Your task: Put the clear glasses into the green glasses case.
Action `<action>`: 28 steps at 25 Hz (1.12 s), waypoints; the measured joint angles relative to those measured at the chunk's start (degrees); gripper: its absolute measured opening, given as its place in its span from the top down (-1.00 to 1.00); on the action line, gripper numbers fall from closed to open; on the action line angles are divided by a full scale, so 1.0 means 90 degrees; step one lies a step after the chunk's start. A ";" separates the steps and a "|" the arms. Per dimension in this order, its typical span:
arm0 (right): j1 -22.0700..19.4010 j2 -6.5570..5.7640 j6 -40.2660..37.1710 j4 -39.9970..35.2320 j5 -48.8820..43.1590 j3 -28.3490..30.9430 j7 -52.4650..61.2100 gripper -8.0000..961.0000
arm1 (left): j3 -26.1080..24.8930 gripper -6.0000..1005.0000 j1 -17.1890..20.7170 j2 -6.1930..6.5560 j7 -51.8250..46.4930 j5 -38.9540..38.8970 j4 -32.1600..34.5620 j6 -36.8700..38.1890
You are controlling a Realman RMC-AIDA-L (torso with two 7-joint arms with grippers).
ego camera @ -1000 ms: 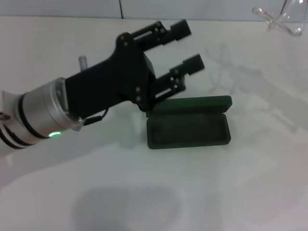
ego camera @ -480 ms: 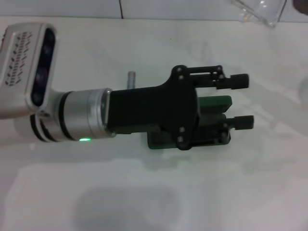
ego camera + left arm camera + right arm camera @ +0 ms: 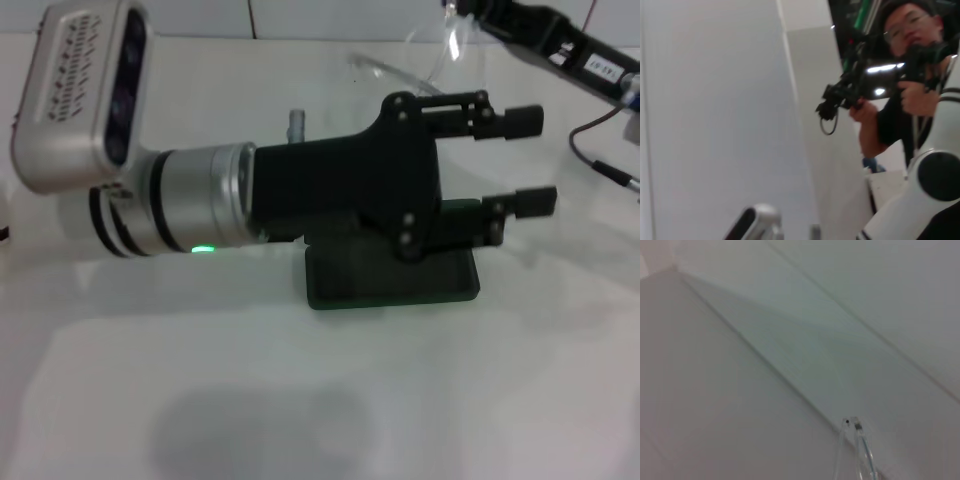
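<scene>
2 spread fingers, left pincer point(image 3: 526, 160) empty above green glasses case point(image 3: 390, 285).

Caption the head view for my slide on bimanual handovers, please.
Left gripper hovers open over the green glasses case while the right gripper carries the clear glasses in behind it.

The left hand point(image 3: 520, 162) hides most of the lid of the green glasses case point(image 3: 390, 285).
</scene>
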 joint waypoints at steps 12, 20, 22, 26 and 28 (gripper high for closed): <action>0.0034 -0.0076 0.0054 -0.0568 -0.0054 -0.1255 0.0002 0.84 | -0.0057 -0.12 -0.0014 0.0033 -0.0005 -0.0019 0.0035 -0.0362; -0.0091 -0.0093 0.0027 -0.1001 -0.0403 -0.1477 -0.0047 0.84 | -0.0064 -0.12 -0.0019 0.0045 -0.0008 -0.0024 0.0010 -0.0448; -0.0148 -0.0086 0.0003 -0.1166 -0.0462 -0.1500 -0.0055 0.84 | -0.0061 -0.12 -0.0018 0.0045 -0.0006 -0.0024 0.0011 -0.0445; -0.0180 -0.0086 -0.0141 -0.1271 -0.0475 -0.1544 -0.0067 0.84 | -0.0056 -0.12 -0.0007 0.0045 -0.0003 -0.0024 0.0020 -0.0424; -0.0182 -0.0088 -0.0195 -0.1272 -0.0475 -0.1544 -0.0067 0.84 | -0.0056 -0.12 -0.0005 0.0041 -0.0001 -0.0028 0.0026 -0.0418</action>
